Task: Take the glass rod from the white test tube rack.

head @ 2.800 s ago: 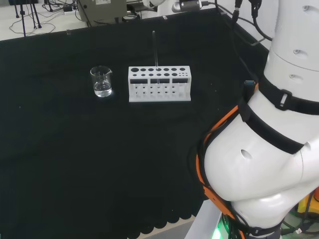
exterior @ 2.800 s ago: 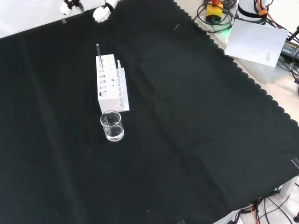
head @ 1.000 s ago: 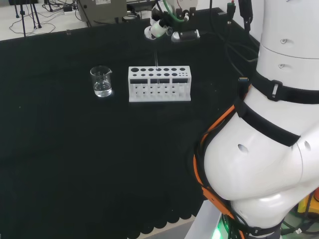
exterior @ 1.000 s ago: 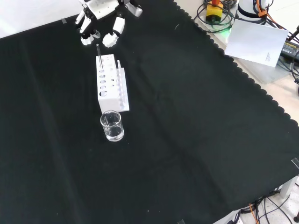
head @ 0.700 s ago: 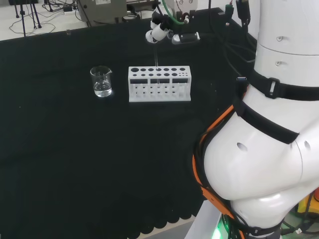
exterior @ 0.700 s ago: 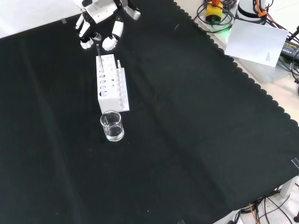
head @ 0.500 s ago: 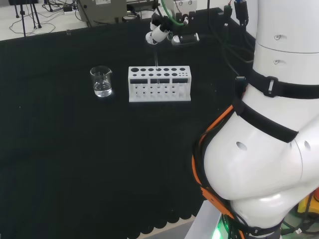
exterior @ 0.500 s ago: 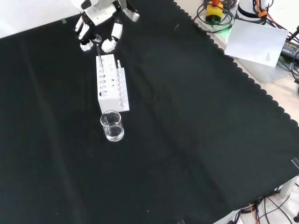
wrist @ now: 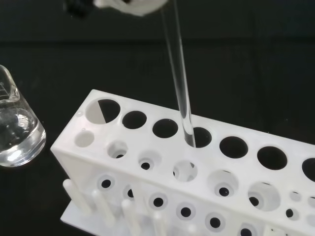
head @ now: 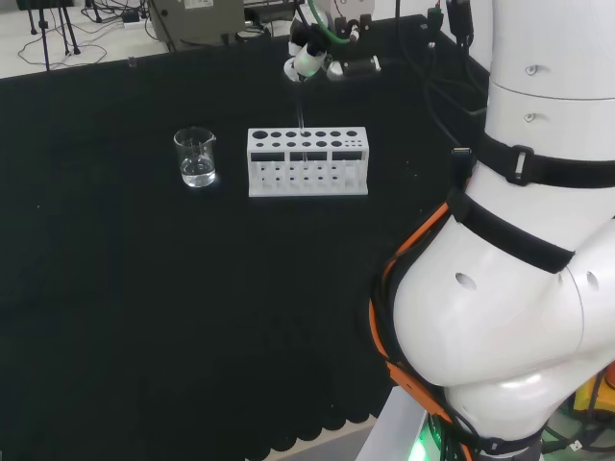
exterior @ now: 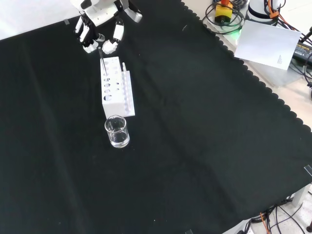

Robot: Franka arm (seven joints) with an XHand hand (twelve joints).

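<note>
Robot hand (exterior: 100, 19) w/ fingers spread, gripping nothing, fingertips either side of glass rod (wrist: 179, 88) top in front view. Rod upright in back-row hole of white test tube rack (head: 307, 161); long axis vertical, so pull likely straight up. Beaker (exterior: 117, 131) just beside rack end on surface (exterior: 195, 146).

I'm looking at a lab bench: black cloth (exterior: 195, 122), white test tube rack (head: 307, 161), glass beaker (head: 196, 157), cables (exterior: 222, 17) at the edge
</note>
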